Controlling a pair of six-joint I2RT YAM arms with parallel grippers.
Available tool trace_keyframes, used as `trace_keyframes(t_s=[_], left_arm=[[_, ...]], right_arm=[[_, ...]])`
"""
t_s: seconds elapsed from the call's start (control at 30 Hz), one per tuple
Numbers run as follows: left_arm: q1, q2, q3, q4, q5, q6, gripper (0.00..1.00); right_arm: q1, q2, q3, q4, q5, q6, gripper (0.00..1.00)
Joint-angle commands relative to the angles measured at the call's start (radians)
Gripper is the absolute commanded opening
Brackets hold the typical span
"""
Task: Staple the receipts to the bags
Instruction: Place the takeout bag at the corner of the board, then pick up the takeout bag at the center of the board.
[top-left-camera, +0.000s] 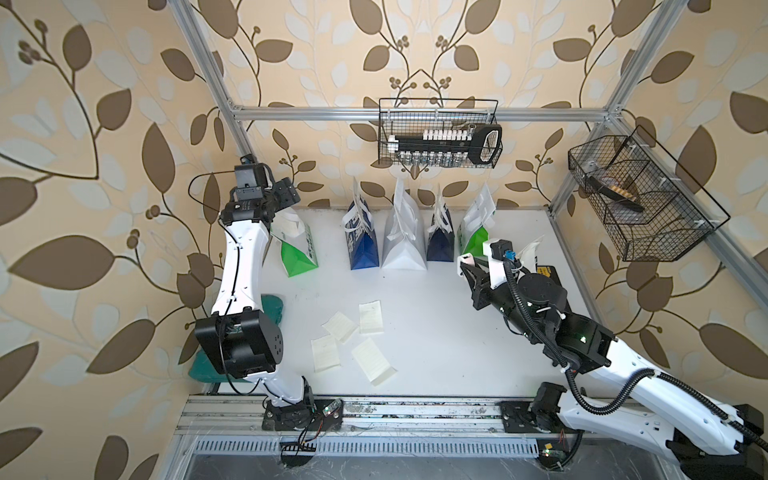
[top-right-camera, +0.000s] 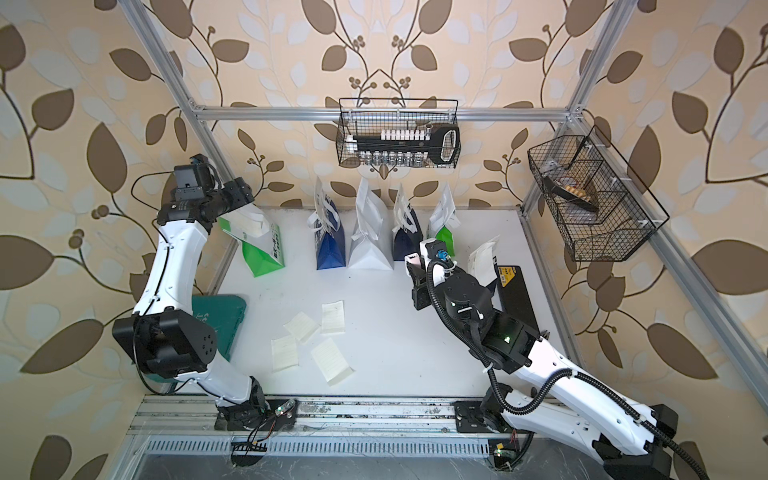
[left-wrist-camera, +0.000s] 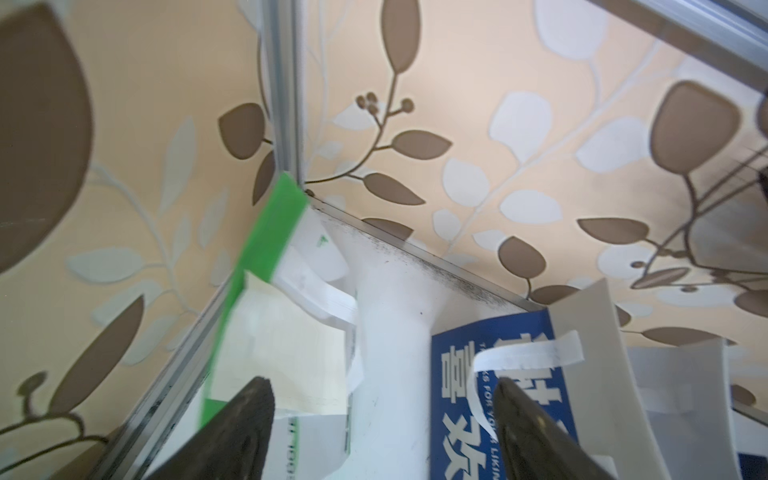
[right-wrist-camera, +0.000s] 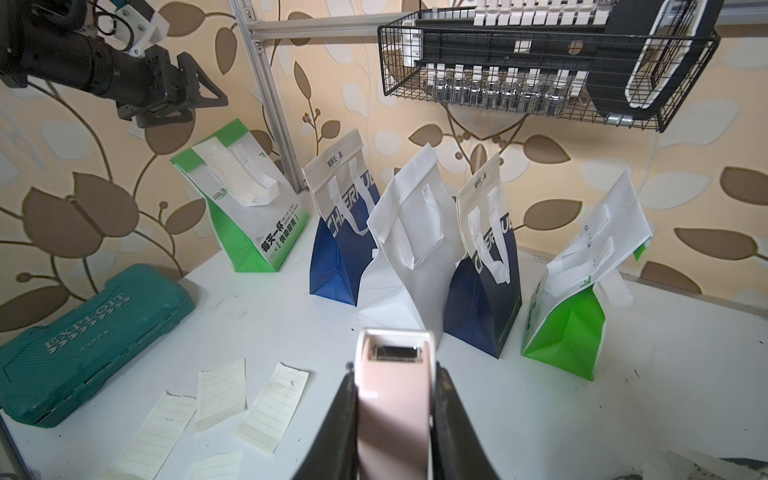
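Bags stand in a row at the back of the white table (top-left-camera: 436, 340): a green-and-white bag (top-left-camera: 297, 253), a navy bag (top-left-camera: 362, 245), a white bag (top-left-camera: 403, 249), another navy bag (top-left-camera: 440, 245) and a second green-and-white bag (top-left-camera: 471, 237). A receipt (right-wrist-camera: 226, 172) lies against the leaning left green bag's (right-wrist-camera: 249, 232) face. My left gripper (left-wrist-camera: 383, 381) hovers open above that bag, holding nothing. Several loose receipts (top-left-camera: 370, 318) lie at the table's middle. My right gripper (right-wrist-camera: 395, 370) is shut on a pink-and-white stapler (right-wrist-camera: 392, 407), in front of the right-hand bags.
A teal tool case (right-wrist-camera: 83, 345) lies at the table's left edge under the left arm. Wire baskets hang on the back rail (top-left-camera: 440, 137) and the right rail (top-left-camera: 640, 199). A dark flat thing with a yellow label (top-right-camera: 513, 286) sits beside the right arm.
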Motion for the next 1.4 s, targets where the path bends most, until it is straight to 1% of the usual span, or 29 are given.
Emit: trace_keyframes(t_s=[0.0,0.1,0.2,0.27,0.37,0.47,0.5,0.63,0.83,1.03,1.17,1.27,1.37], left_arm=[[-0.121,-0.049,0.036,-0.051,0.049,0.042,0.84],[-0.195,-0.034,0.023,-0.089,0.129,0.021,0.83],[-0.303,-0.040,-0.035,-0.062,0.100,0.049,0.84],[-0.348,-0.024,-0.039,-0.057,0.067,0.055,0.84],[-0.352,0.001,-0.031,-0.045,0.038,0.040,0.84],[-0.353,0.055,0.017,-0.065,0.017,0.036,0.84],[-0.353,0.073,0.031,-0.070,0.015,0.035,0.82],[-0.354,0.146,0.089,-0.096,0.006,0.040,0.73],[-0.355,0.184,0.088,-0.087,-0.036,0.060,0.54],[-0.353,0.185,0.087,-0.082,-0.084,0.074,0.36],[-0.352,0.180,0.080,-0.076,-0.086,0.084,0.28],[-0.350,0.174,0.077,-0.068,-0.086,0.094,0.20],[-0.345,0.164,0.077,-0.065,-0.091,0.106,0.09]], right_arm=[[-0.003,-0.014,-0.012,-0.003,-0.010,0.015,0.00],[-0.002,-0.011,-0.013,-0.003,-0.011,0.018,0.00],[-0.003,-0.001,-0.012,-0.002,-0.012,0.018,0.00],[-0.003,0.004,-0.008,-0.004,-0.014,0.017,0.00],[-0.002,0.004,-0.006,-0.008,-0.016,0.018,0.00],[-0.003,0.001,-0.008,-0.012,-0.012,0.018,0.00],[-0.003,0.000,-0.006,-0.014,-0.011,0.018,0.00],[-0.003,-0.001,-0.005,-0.021,-0.004,0.018,0.00],[-0.003,0.009,0.004,-0.026,-0.002,0.013,0.00],[-0.002,0.014,0.005,-0.028,-0.003,0.015,0.00],[-0.003,0.020,0.001,-0.031,-0.005,0.021,0.00],[-0.002,0.032,0.000,-0.050,-0.012,0.034,0.00],[-0.002,0.034,-0.007,-0.074,-0.020,0.052,0.00]])
